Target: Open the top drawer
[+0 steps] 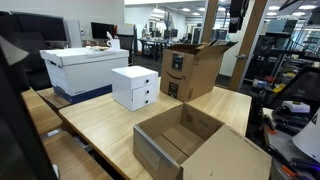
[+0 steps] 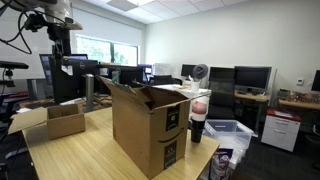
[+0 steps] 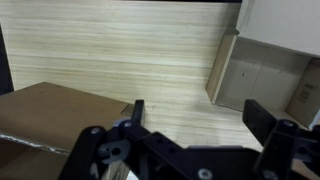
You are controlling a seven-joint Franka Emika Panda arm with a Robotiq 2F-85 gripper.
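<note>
White lidded storage box [image 1: 85,65] sits at the far left corner of the surface [image 1: 105,125]. Just right of it, near but apart, stands a small white cabinet [image 1: 135,88]. The top drawer [image 1: 146,84] is shut, its front flush with the lower drawer [image 1: 147,98] under it; the knobs are small and dark. Next right is a tall cardboard box [image 1: 195,72], flaps up, also seen in an exterior view [image 2: 150,130]. A low open box [image 1: 195,145] sits at the near edge of the surface, in front of the cabinet and the tall box. The arm [image 1: 237,12] hangs high at the top right, well apart from the cabinet. In the wrist view the gripper [image 3: 200,118] looks down on bare wood between the two cardboard boxes. The fingers [image 3: 137,110] are spread wide, with nothing between them and touching nothing.
</note>
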